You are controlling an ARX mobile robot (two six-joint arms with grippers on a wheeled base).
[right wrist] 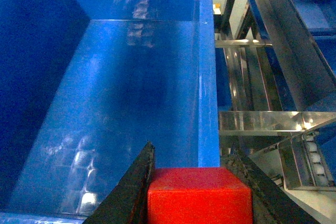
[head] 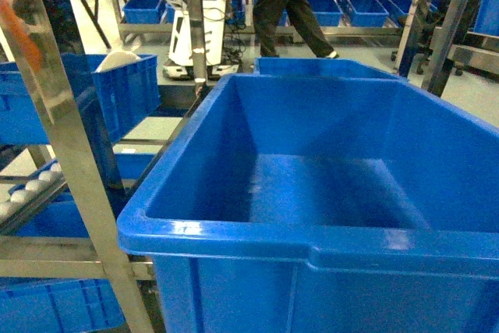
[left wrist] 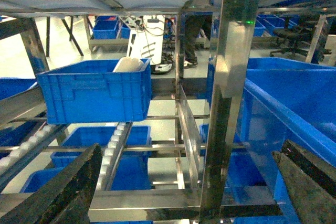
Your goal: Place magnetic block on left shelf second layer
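The right gripper point(right wrist: 197, 182) is clamping the magnetic block point(right wrist: 199, 195) between its fingers, hanging above the large blue crate point(head: 234, 228) near its right wall. The left gripper point(left wrist: 184, 182) is standing wide and holding nothing beside the crate, facing a steel post point(left wrist: 223, 103). Grasping looks done; lowering and releasing are, I judge, remaining.

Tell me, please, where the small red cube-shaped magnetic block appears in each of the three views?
Head: the small red cube-shaped magnetic block is not in view.
Left wrist: not in view.
Right wrist: bottom centre, clamped between the right gripper's dark fingers, above the crate's interior.
Shared landmark: the large deep blue plastic crate.
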